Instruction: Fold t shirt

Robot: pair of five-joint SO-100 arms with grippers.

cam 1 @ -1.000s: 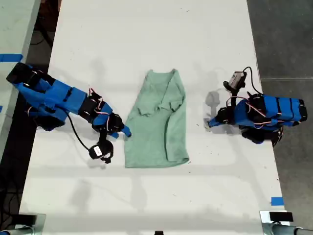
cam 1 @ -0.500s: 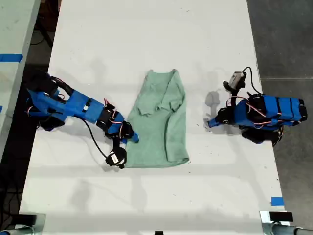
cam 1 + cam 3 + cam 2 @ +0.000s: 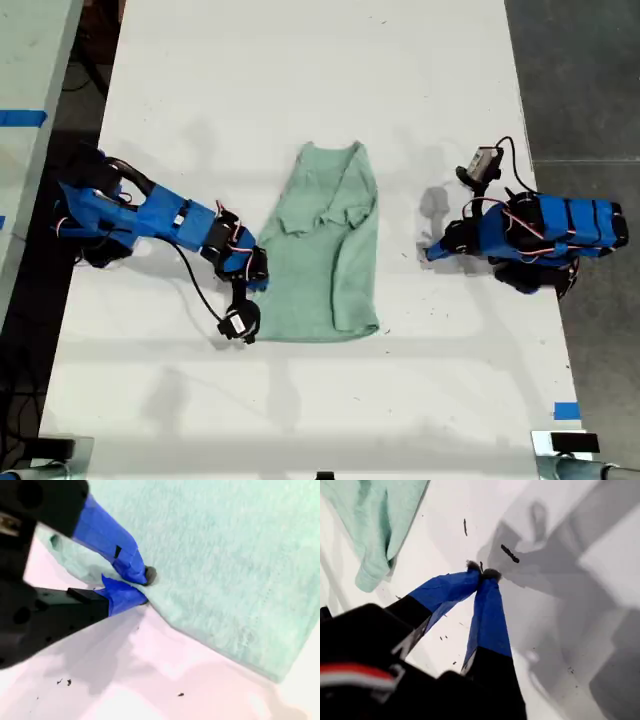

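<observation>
The t shirt (image 3: 325, 260), pale mint green and wrinkled, lies lengthwise in the middle of the white table (image 3: 320, 80), one side folded over itself. My second gripper (image 3: 260, 282) comes in from the exterior view's left and is at the shirt's edge. In the second wrist view its blue fingertips (image 3: 131, 565) are pinched together on the fabric edge of the t shirt (image 3: 225, 555). My first gripper (image 3: 428, 252) rests on bare table on the exterior view's right, apart from the shirt. Its jaws (image 3: 482, 572) are shut on nothing, with the t shirt (image 3: 375, 525) off to one side.
Blue tape marks sit near the table's front right corner (image 3: 566, 410) and on the neighbouring surface at the exterior view's left (image 3: 22, 117). Dark floor runs along the exterior view's right edge. Small dark specks dot the table.
My second arm reached toward the shirt's edge on the exterior view's left and its jaws settled on the fabric. The shirt's near right corner drew in slightly. My first arm stayed still.
</observation>
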